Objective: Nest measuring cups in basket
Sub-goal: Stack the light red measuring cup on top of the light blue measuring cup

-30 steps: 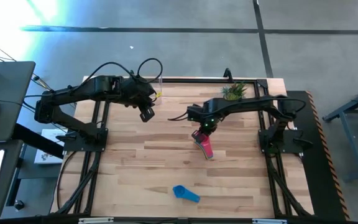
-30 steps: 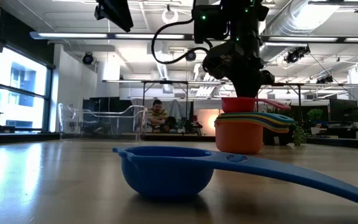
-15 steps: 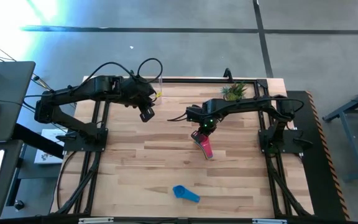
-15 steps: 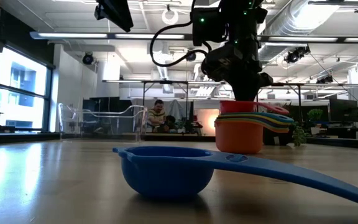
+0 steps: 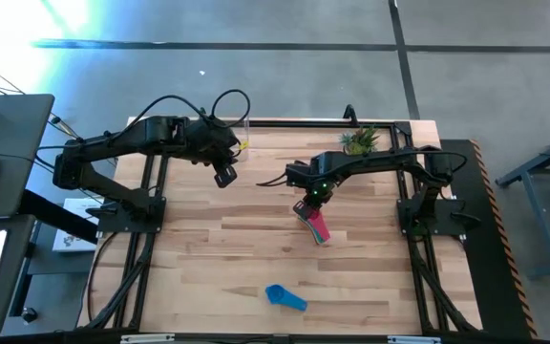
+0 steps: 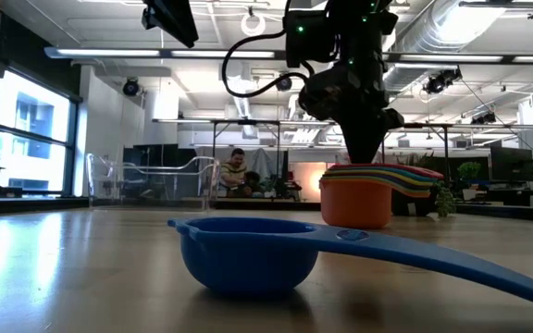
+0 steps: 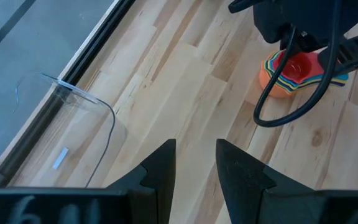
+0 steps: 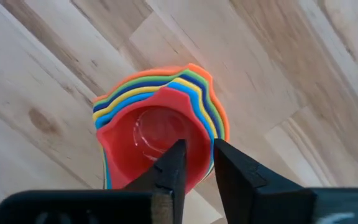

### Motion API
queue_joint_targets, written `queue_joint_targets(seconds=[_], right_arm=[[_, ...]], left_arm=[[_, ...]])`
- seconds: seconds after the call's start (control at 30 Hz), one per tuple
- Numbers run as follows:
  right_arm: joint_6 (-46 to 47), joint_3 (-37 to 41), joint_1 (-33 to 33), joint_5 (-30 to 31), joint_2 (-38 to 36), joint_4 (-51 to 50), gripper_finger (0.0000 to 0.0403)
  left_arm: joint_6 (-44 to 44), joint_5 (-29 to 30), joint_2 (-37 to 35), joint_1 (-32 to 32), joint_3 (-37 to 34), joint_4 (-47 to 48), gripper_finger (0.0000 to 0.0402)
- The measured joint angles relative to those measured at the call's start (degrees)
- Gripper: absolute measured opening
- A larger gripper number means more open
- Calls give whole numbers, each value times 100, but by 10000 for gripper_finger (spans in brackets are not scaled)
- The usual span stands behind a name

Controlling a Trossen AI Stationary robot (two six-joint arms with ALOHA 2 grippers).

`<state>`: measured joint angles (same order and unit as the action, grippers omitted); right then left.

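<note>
A stack of nested measuring cups point(image 5: 315, 225), orange outermost, stands right of the table's middle. The pink cup point(image 8: 157, 140) sits on top of the stack point(image 6: 368, 196). My right gripper point(image 8: 197, 152) points down over it, slightly open, with one finger inside the pink bowl and one outside. A lone blue cup point(image 5: 285, 297) rests on its bowl near the front edge point(image 6: 248, 250). The clear basket point(image 7: 73, 124) stands at the far left edge. My left gripper point(image 5: 225, 176) hangs open high beside the basket, with nothing between its fingers point(image 7: 196, 155). My right gripper comes from above, pointing down, and its fingers point(image 8: 174, 165) stand on either side of the pink cup's wall point(image 8: 199, 177). I cannot tell whether they touch it. The pink cup sits upright, nested in the stack, which rests on the table.
A small potted green plant point(image 5: 359, 140) stands at the far right, behind the stack. Bare wood lies between the stack and the basket point(image 5: 240, 134) and across the table's near half. A person sits far off in the room point(image 6: 236, 174).
The pink cup stood raised above the stack a second ago. It has since sunk straight down and now sits nested in the stack. My right gripper has kept its place over it.
</note>
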<state>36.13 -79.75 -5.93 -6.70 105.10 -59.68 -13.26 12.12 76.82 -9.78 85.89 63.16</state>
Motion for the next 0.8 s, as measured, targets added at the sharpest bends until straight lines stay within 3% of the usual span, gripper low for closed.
queue_joint_targets(seconds=[0.5,0.8], right_arm=[[652,0,9,-43,-251,-966,80],[1444,0,558,273,-269,-1229,80]], left_arm=[[148,0,0,0,0,2,104],[152,0,2,0,0,17,104]])
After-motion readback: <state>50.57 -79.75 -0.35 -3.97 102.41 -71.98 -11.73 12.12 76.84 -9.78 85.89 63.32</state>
